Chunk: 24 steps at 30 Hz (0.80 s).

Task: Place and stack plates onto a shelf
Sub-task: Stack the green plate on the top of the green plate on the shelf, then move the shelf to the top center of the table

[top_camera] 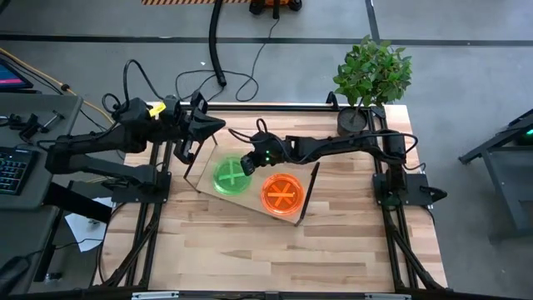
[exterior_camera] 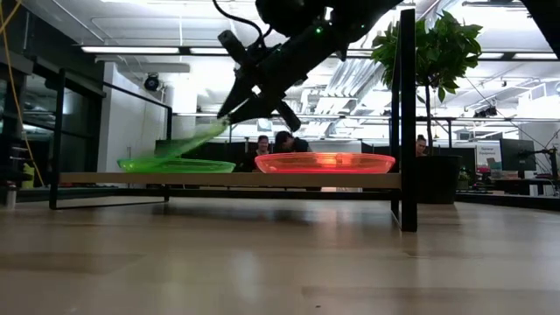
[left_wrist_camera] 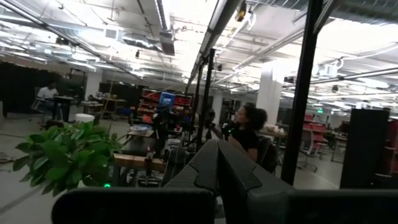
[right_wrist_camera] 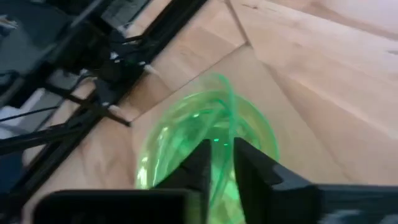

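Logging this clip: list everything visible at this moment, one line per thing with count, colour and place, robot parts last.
green plate on shelf: one, neon green, lying flat at the shelf's left end.
tilted green plate: one, neon green, at an angle above the flat green one.
orange plate: one, neon orange, flat on the shelf's right part.
shelf: one, light wood with black end frames, mid-table.
potted plant: one, green, at the table's far right corner.
people: a few, seated in the room behind.
right gripper: one, dark, over the green plates, letting go of the tilted plate's rim.
left gripper: one, dark, waiting beyond the shelf's left end.
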Available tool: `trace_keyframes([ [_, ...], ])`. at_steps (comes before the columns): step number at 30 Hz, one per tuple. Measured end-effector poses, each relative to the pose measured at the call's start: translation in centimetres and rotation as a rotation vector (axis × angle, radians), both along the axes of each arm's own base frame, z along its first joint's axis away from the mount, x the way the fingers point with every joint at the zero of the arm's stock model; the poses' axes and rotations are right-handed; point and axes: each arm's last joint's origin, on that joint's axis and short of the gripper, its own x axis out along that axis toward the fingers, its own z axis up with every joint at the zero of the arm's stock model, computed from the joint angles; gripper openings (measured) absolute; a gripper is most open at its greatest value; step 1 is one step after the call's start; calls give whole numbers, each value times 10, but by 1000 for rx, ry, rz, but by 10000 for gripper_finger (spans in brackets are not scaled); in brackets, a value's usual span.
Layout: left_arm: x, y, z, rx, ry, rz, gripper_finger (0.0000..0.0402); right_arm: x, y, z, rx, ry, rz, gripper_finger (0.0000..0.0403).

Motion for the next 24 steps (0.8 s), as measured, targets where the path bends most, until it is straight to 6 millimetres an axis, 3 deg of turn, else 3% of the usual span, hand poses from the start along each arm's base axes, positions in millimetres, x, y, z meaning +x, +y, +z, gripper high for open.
trace_keyframes([
  [7,1,-4,0,-8,-3,33,0,0,-10,4,-7,-31,83,167],
  [11,1,-4,0,-3,-3,39,0,-9,-20,19,-62,-31,150,207],
  [18,0,-4,-2,25,28,58,0,-50,-23,71,-178,22,295,209],
  [21,0,-3,-3,37,37,67,0,-72,-6,96,-192,17,399,194],
  [24,0,-2,-3,52,36,81,0,-93,24,117,-201,17,509,169],
])
